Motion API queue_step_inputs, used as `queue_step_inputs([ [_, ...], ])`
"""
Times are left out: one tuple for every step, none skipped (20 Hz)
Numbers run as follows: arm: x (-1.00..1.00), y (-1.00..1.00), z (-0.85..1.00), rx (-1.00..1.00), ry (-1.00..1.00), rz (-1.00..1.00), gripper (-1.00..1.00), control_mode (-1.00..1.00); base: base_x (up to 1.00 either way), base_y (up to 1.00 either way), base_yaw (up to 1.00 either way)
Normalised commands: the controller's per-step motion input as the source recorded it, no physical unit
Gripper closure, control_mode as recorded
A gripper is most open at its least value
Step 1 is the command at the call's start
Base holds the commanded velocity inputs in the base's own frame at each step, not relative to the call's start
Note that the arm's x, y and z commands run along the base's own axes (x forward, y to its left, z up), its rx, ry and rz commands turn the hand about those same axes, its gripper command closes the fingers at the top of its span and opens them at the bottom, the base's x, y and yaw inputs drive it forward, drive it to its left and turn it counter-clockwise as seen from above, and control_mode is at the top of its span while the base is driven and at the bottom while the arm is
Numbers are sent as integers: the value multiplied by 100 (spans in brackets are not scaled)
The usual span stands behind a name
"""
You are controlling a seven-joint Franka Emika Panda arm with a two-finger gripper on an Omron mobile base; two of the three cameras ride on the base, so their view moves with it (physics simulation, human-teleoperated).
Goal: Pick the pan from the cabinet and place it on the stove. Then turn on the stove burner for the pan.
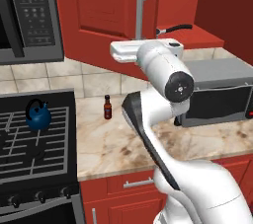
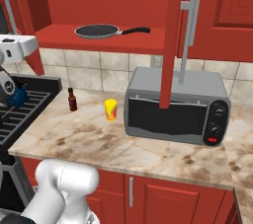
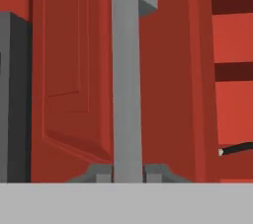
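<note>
A: Where is the pan (image 2: 98,31)?

B: In the right base view it lies flat on the red shelf of the open cabinet (image 2: 99,40), with its long black handle pointing right, toward the edge of the open door (image 2: 170,40). That view takes in the whole pan.

A: And from the left?

B: Much less. The left base view catches just the end of the handle and a bit of the rim, poking out past the silver bar handle (image 1: 141,13) and above the arm (image 1: 163,70). The hand view gets only the black handle tip at its right edge, against the red shelf.

A: What about the gripper (image 3: 126,173)?

B: In the hand view the two fingertips (image 3: 99,174) stand on either side of the vertical silver bar, very close to it. Whether they are pressed onto the bar I cannot tell; they are set apart by the bar's width at least. In the left base view the white hand is level with the lower end of that bar on the left door.

A: Anything else one side shows and the other misses?

B: The left view has the stove (image 1: 29,144) with its grates and front knobs, a blue kettle (image 1: 38,115) on a back burner, and the microwave (image 1: 29,16) above. The right view cuts most of that off but shows a yellow cup (image 2: 110,109) on the counter (image 2: 99,139), just left of the grey toaster oven (image 2: 175,109). The small dark bottle (image 1: 107,107) appears in both, standing upright near the tiled wall.
</note>
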Motion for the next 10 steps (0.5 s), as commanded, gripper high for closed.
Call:
queue_step_inputs([
  [-91,61,-28,0,0,7,-100,-100,0,0,0],
  [-79,58,-21,0,0,7,-100,-100,0,0,0],
  [-68,38,-5,1,0,7,-100,-100,0,0,0],
  [-65,12,0,3,0,7,-100,-100,0,0,0],
  [-64,0,0,7,0,10,-100,-100,0,0,0],
  [-68,-5,4,9,-2,15,-100,-100,0,0,0],
  [-78,-21,14,10,-7,17,-100,-100,0,0,0],
  [-90,-35,18,11,-10,18,-100,-100,0,0,0],
  [-99,-42,26,12,-12,19,-100,-100,0,0,0],
  [-100,-49,28,13,-14,22,-100,-100,0,0,0],
])
